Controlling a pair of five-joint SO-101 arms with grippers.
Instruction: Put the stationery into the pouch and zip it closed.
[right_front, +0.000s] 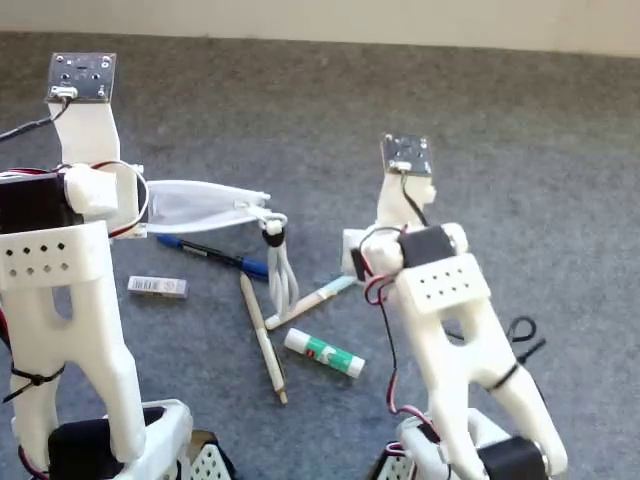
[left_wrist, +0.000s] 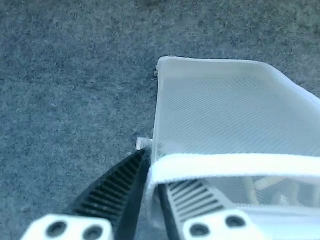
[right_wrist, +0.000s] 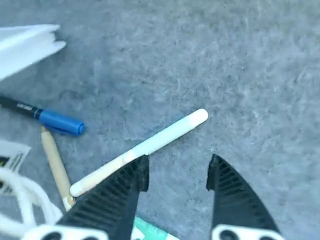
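Holding the mesh pouch (left_wrist: 225, 115) by one end, the left gripper (left_wrist: 152, 176) pinches the fabric edge between its fingers, apparently to keep the mouth raised and steady for loading. The pouch is held up above the grey table surface (right_front: 520, 120) by the left arm, and its white cord (right_front: 281, 268) runs toward the stationery. The right gripper (right_wrist: 178, 167) hangs with fingers spread just above a white-and-pale-blue pen (right_wrist: 150, 145). One finger is at the barrel and the other over bare surface, which suggests alignment for a grasp not yet made. All the stationery lies outside the pouch: a blue-capped pen (right_front: 212, 253) near the pouch, a wooden pencil (right_front: 263, 342), a glue stick (right_front: 323, 353) and a small labelled eraser (right_front: 157, 286). Loading appears not to have started, and zipping comes only after it.
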